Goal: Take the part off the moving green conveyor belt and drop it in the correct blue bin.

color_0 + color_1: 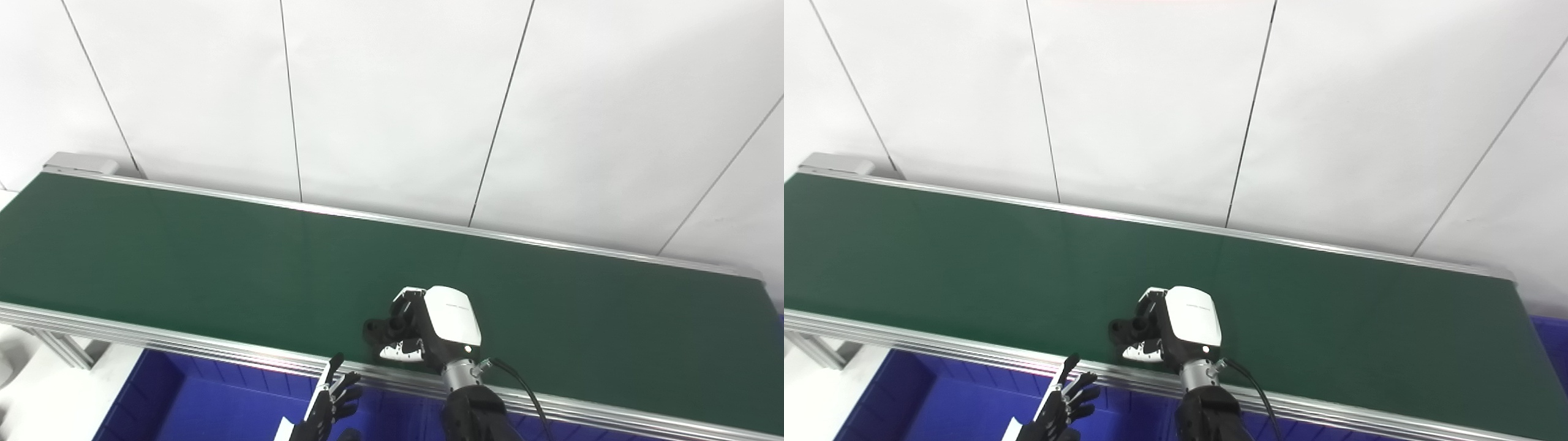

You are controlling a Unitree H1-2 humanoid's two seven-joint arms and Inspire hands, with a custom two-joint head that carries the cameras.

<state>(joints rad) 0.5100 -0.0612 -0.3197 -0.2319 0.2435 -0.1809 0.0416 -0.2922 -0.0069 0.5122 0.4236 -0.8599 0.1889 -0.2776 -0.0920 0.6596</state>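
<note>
The part (378, 329), small and dark, sits on the belt (184, 263) near its front rail; your right hand (438, 324) curls its fingers (401, 350) around it, grasp under way; lift next, then carry to the bin (202, 398); left hand (327, 401) fingers spread, idle.

Belt (245, 257) running left to right across the middle, wall (392, 92) behind, rail (184, 340) along the near edge. Right hand (429, 327) over the belt's near part, right of centre, fingers (401, 350) around a part (375, 331) on the belt (contact hard to tell). Left hand (327, 401) lower, before the rail, over a bin (202, 398). Another bin (1546, 334) at far right, beyond the belt's end.
</note>
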